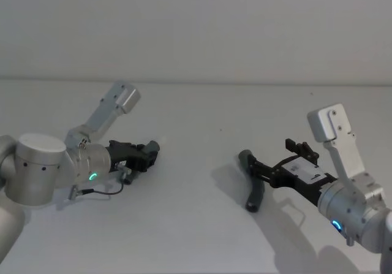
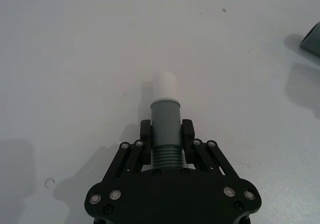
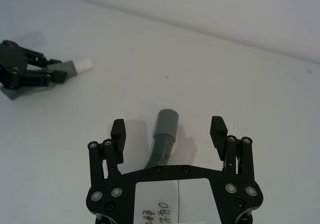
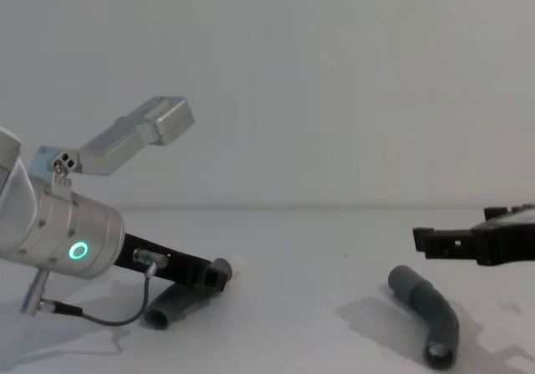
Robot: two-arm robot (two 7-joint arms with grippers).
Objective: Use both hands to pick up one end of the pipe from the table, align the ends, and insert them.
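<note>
One pipe piece [image 2: 165, 115], dark grey and corrugated with a white tip, is clamped at its smooth cuff by my left gripper [image 2: 166, 134], which is shut on it. From the chest, this pipe [image 4: 180, 300] slopes down from the left gripper [image 4: 213, 278] toward the table [image 4: 292, 340]. The other pipe piece [image 1: 254, 188], bent and dark grey, lies on the white table [image 1: 184, 225] at the right. My right gripper [image 3: 168, 133] hangs open above it, with one finger on each side of its cuffed end [image 3: 166, 121]. It holds nothing.
The table is plain white, with a pale wall behind it. A thin cable [image 1: 101, 191] loops under the left wrist. The right gripper [image 4: 439, 240] floats above the lying pipe [image 4: 430, 311], with open table between the two arms.
</note>
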